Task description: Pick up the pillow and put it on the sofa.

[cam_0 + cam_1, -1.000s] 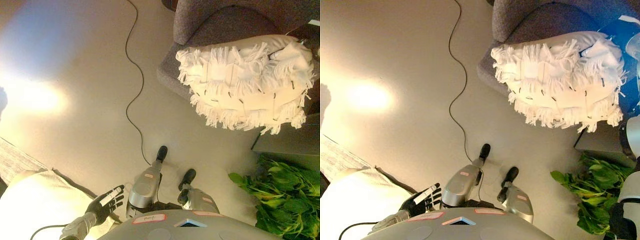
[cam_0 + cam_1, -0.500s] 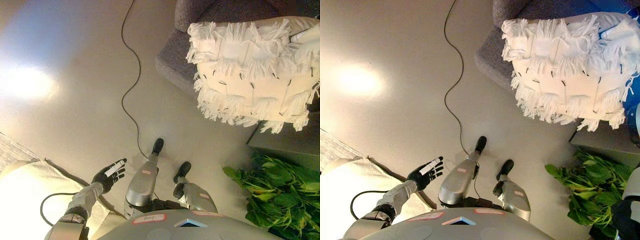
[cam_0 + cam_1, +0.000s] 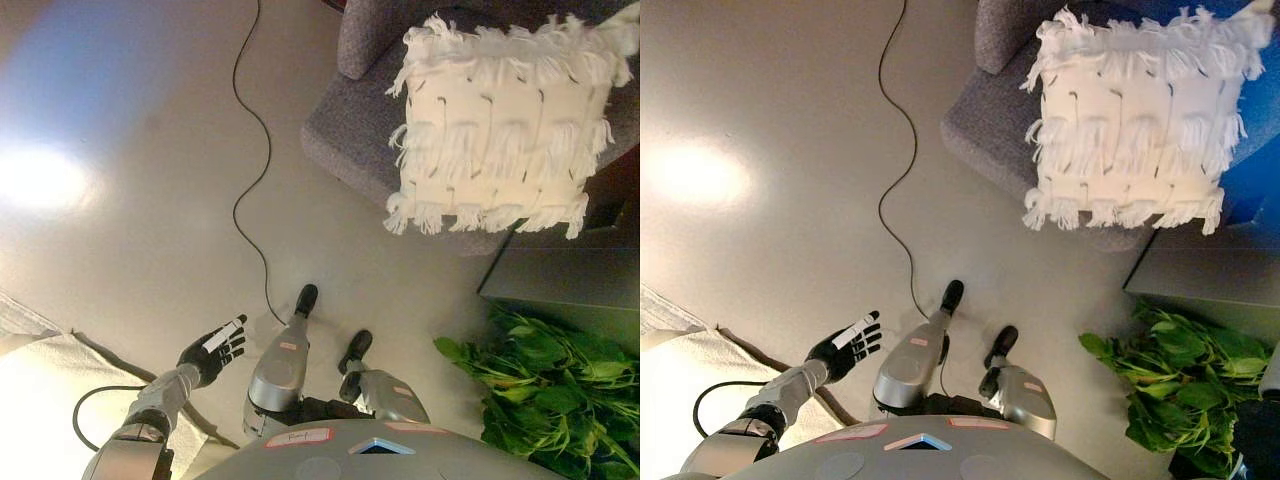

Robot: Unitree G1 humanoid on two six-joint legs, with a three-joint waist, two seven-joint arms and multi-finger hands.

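The white fringed pillow point(image 3: 500, 125) shows at the upper right, face up over the seat of the grey sofa point(image 3: 350, 140). Its lower edge lies near the seat's front edge. Its upper right corner runs to the view's edge, and I cannot see what holds it there. My left hand point(image 3: 212, 350) is at the lower left above the floor, fingers straight, holding nothing. My right hand shows in neither view.
A black cable point(image 3: 255, 190) snakes across the beige floor left of the sofa. A dark grey low block point(image 3: 570, 290) stands to the right below the pillow, with a green leafy plant point(image 3: 560, 400) in front of it. A white cloth point(image 3: 40, 400) lies at the lower left.
The view has shifted. The pillow has gone from tilted and bunched to flat and square over the sofa seat, further onto it. The left hand stays open at the lower left.
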